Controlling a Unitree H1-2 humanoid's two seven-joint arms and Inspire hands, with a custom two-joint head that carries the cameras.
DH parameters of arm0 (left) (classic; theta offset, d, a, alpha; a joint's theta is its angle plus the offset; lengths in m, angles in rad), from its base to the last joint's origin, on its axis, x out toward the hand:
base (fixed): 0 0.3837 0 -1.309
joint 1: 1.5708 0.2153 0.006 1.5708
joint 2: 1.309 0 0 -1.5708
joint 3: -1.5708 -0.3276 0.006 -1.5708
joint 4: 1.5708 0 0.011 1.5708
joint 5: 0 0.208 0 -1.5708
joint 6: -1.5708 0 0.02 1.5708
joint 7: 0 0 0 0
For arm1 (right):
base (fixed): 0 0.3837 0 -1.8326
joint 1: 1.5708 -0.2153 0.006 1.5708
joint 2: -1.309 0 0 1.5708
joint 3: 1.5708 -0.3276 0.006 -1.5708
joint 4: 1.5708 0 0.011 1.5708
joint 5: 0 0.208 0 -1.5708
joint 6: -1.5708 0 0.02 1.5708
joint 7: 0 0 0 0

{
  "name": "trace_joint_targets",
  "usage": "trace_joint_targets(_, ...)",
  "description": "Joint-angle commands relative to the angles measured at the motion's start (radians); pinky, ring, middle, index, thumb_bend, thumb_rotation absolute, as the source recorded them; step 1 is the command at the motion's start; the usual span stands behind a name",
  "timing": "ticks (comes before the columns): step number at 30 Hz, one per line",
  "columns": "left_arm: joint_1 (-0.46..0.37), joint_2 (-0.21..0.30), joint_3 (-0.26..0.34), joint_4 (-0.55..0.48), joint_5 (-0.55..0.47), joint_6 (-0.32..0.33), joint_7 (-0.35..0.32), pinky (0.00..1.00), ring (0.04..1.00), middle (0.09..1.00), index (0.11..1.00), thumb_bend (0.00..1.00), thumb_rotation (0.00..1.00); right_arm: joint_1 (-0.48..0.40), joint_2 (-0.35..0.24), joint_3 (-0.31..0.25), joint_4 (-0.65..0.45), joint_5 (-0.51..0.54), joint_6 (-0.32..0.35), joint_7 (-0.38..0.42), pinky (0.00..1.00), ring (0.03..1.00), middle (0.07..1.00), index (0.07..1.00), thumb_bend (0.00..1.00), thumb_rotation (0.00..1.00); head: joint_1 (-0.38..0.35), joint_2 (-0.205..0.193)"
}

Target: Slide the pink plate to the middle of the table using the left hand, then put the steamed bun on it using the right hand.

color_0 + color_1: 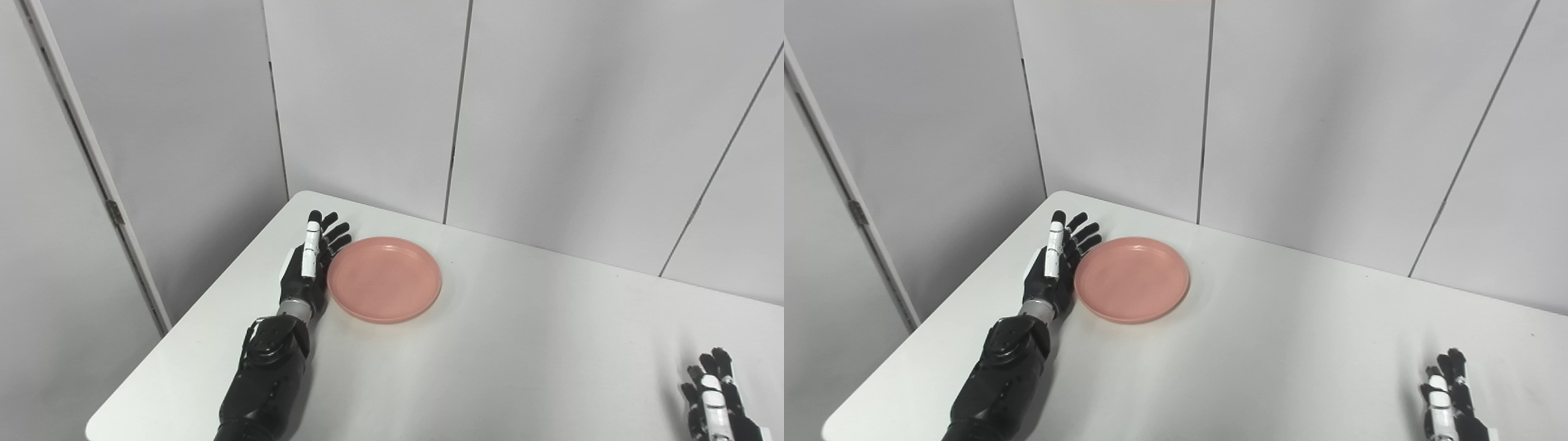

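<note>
The fingers of the left hand are stretched out straight and a little fanned, clamped on nothing, and they point toward the far corner of the bench. The hand stands on its edge, palm facing the pink plate, and lies right against the plate's left rim; whether palm and rim actually touch or are only just beside each other cannot be told. The fingertips reach past the plate's far-left edge. The dark forearm runs back from the wrist along the bench, on the near-left side of the plate, to the bottom edge of the picture.

The pink plate lies flat on the white bench, toward the bench's far-left corner and near its back edge. It is round and shallow, with a low raised rim, and its inside is bare.

The right hand is well apart from the plate, at the near-right of the bench, cut off by the bottom edge of the picture. Its fingers point up and away, spread slightly, and hold nothing; the lower part of the hand is out of view.

Behind the bench stand pale grey wall panels with dark seams between them, meeting in a corner behind the plate.
</note>
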Motion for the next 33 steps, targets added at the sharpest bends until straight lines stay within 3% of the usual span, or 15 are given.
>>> trace_joint_targets(1, -0.017, -0.005, -0.009, 0.000, 0.014, 0.012, -0.012, 0.88, 0.863, 0.856, 0.864, 0.78, 1.00, 0.002, 0.000, -0.005, -0.005, -0.001, -0.030, 0.004, 1.00, 1.000, 1.000, 1.000, 0.39, 0.78, -0.002, 0.002)
trace_joint_targets(23, -0.011, -0.033, -0.043, -0.022, 0.040, 0.035, -0.044, 0.88, 0.855, 0.856, 0.861, 0.79, 1.00, 0.005, -0.002, -0.002, -0.017, 0.002, -0.018, 0.003, 1.00, 1.000, 1.000, 1.000, 0.38, 0.76, -0.004, 0.009)
trace_joint_targets(30, -0.008, -0.050, -0.067, -0.038, 0.045, 0.049, -0.055, 0.93, 0.865, 0.858, 0.861, 0.80, 1.00, 0.005, -0.001, -0.002, -0.020, 0.004, -0.015, 0.003, 1.00, 1.000, 1.000, 1.000, 0.39, 0.76, -0.010, 0.015)
trace_joint_targets(33, -0.005, -0.062, -0.074, -0.049, 0.042, 0.059, -0.059, 0.87, 0.861, 0.854, 0.851, 0.79, 1.00, 0.005, 0.000, -0.003, -0.021, 0.008, -0.010, 0.003, 1.00, 1.000, 1.000, 1.000, 0.41, 0.74, -0.012, 0.017)
